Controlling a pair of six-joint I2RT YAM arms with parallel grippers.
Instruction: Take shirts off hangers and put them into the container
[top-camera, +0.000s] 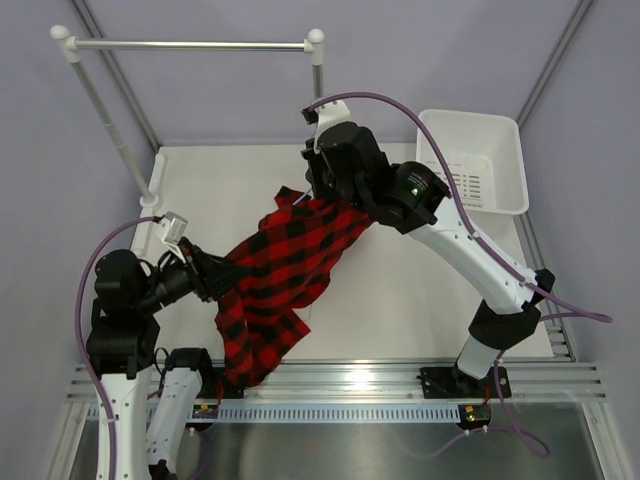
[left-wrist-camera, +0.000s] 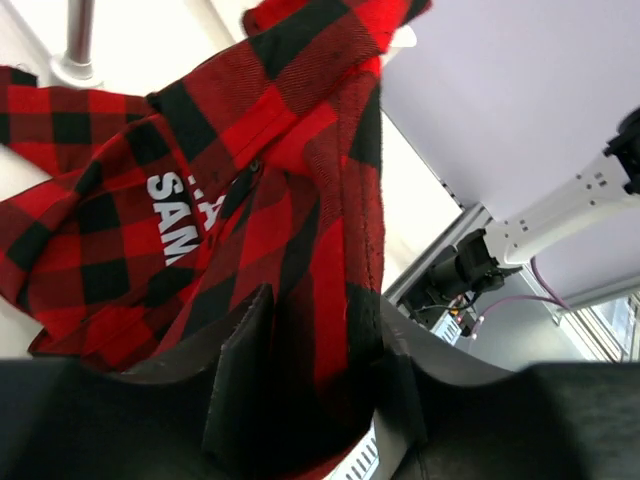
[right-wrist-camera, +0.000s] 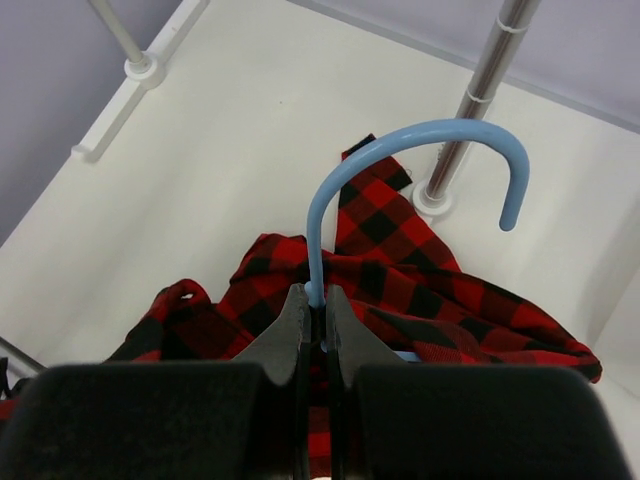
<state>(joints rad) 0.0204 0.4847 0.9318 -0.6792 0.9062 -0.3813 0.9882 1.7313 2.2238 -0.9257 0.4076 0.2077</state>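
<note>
Flannel shirt hanging over the table on the wire hanger, whose neck our right gripper clamps; cloth lies within our left gripper, grip undeterminable, so we should pinch firmly, then pull away from the hanger.

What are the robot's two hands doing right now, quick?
Left gripper: around the red-and-black checked flannel shirt; gripping or not cannot be told.
Right gripper: closed on the thin light-blue wire hanger.

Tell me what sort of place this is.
Probably a robot lab cell, not a home: a white table edged with aluminium rail, plain grey walls, a small clothes rack and white tub.
</note>
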